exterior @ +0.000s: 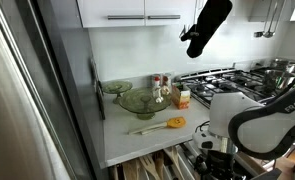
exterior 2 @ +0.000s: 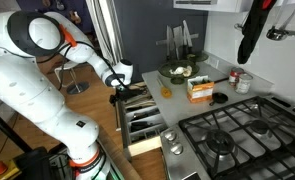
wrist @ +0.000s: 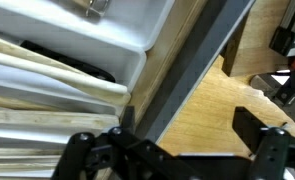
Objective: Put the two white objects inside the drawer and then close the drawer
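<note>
The drawer (exterior 2: 139,122) stands pulled out below the counter, with light wooden utensils and cutlery inside; it also shows in an exterior view (exterior: 155,166). Its grey front edge (wrist: 187,70) runs across the wrist view. My gripper (wrist: 177,140) is open and empty, one finger over the drawer's inside and one over the wooden floor; it shows in one exterior view (exterior 2: 120,88) (exterior: 215,150). A greyish item (wrist: 92,6) lies in a white tray compartment; I cannot tell what it is.
On the counter are the orange-ended wooden spoon (exterior: 159,125), the white-and-orange carton (exterior: 183,97) and glass bowls (exterior: 139,100). The gas stove (exterior 2: 237,135) lies beside the counter. A tall dark fridge side (exterior: 57,90) borders the counter.
</note>
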